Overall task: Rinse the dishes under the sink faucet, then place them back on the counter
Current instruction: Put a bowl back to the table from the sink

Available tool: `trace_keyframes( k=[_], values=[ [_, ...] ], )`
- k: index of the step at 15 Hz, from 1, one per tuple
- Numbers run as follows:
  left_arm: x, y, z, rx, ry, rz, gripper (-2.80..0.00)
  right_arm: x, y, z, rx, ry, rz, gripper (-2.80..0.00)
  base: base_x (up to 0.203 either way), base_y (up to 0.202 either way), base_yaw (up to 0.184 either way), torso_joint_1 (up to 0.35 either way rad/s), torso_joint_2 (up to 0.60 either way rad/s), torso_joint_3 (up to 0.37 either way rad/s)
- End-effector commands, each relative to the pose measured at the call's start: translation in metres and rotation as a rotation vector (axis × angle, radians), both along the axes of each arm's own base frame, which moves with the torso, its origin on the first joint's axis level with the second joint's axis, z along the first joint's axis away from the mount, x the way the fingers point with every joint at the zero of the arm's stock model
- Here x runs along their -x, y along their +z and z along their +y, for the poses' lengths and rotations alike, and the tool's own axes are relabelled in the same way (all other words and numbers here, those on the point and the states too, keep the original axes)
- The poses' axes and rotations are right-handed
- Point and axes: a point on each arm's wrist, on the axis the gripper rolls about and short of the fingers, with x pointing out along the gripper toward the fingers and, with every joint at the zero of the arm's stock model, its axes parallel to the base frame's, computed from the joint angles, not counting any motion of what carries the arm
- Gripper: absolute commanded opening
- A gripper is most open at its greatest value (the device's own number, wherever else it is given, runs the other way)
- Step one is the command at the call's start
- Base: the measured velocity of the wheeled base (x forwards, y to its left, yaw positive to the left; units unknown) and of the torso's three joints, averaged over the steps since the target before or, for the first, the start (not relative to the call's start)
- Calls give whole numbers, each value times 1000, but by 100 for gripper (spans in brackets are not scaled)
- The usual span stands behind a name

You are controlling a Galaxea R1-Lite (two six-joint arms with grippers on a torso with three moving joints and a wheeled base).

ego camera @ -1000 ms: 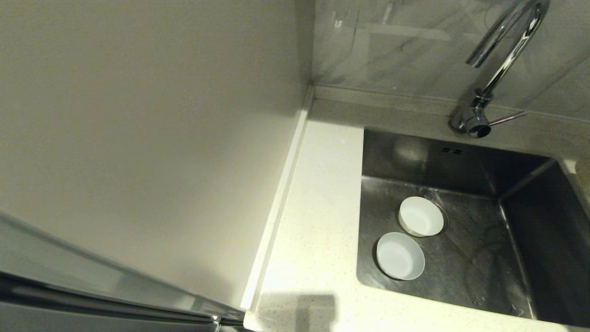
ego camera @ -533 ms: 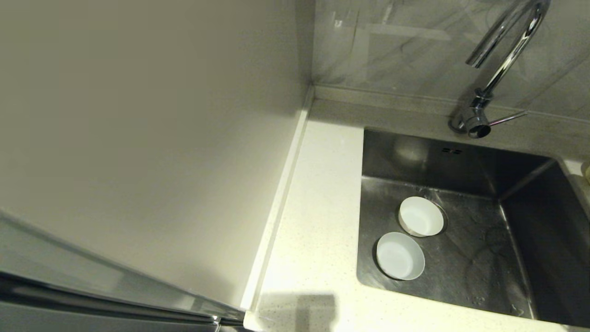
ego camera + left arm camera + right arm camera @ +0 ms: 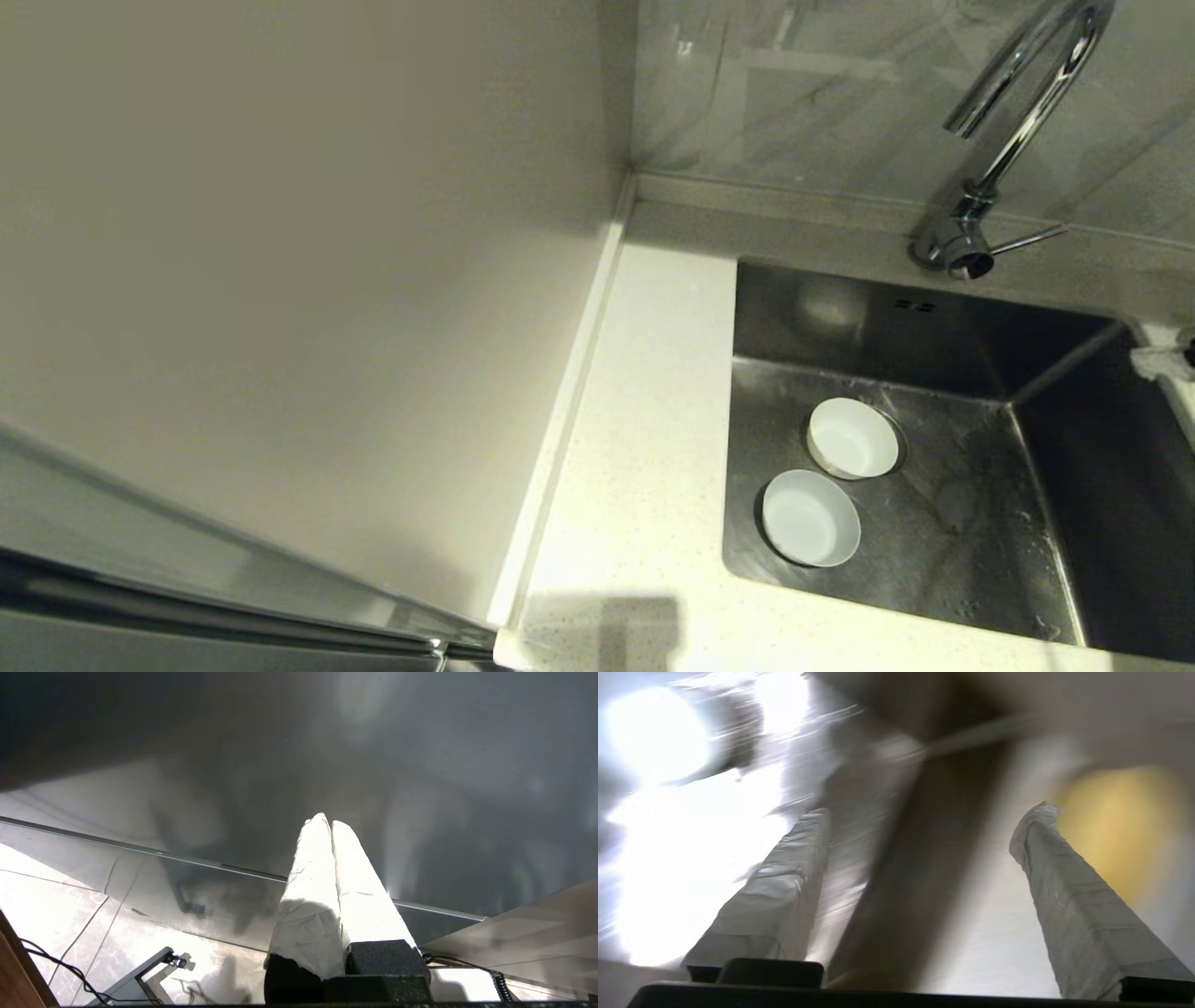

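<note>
In the head view, two bowls sit upright in the steel sink (image 3: 980, 551). The white bowl (image 3: 851, 437) rests over the drain, and the pale blue-grey bowl (image 3: 809, 516) lies just in front of it. The chrome faucet (image 3: 1022, 112) arches over the back rim, with its lever (image 3: 1027, 240) pointing right. A wrapped fingertip (image 3: 1158, 362) of my right gripper shows at the sink's right rim. In the right wrist view the right gripper (image 3: 927, 812) is open and empty, and a blurred yellow bowl (image 3: 1120, 826) lies beyond one finger. My left gripper (image 3: 327, 820) is shut and parked low, away from the sink.
The white speckled counter (image 3: 644, 448) runs along the left of the sink, with its raised edge strip (image 3: 569, 392) against the cream wall panel (image 3: 280, 280). A marbled backsplash (image 3: 822, 93) stands behind the faucet. Floor tiles (image 3: 56, 896) lie below the left gripper.
My right gripper's wrapped fingertip has come into the head view at the sink's right rim. The two bowls in the sink have not moved.
</note>
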Motion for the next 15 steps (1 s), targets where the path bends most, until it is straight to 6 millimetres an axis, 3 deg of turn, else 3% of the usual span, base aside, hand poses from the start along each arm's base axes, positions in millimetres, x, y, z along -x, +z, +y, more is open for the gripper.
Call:
trace_keyframes(
  k=[1,4,8,11,15],
  values=[
    [0,0,0,0,0,-3,-280,9,-6,41,-40,67,61,0,0,0,0,0,0,0],
    [0,0,0,1,1,-3,-280,-8,-30,100,-108,14,152,0,0,0,0,0,0,0],
    [0,0,0,0,0,-3,-280,-58,-75,165,-207,-193,218,0,0,0,0,0,0,0],
    [0,0,0,1,-2,-3,-280,-88,-103,180,-232,-332,218,0,0,0,0,0,0,0],
    [0,0,0,1,-2,-3,-280,-100,-132,181,-233,-381,267,0,0,0,0,0,0,0]
  ],
)
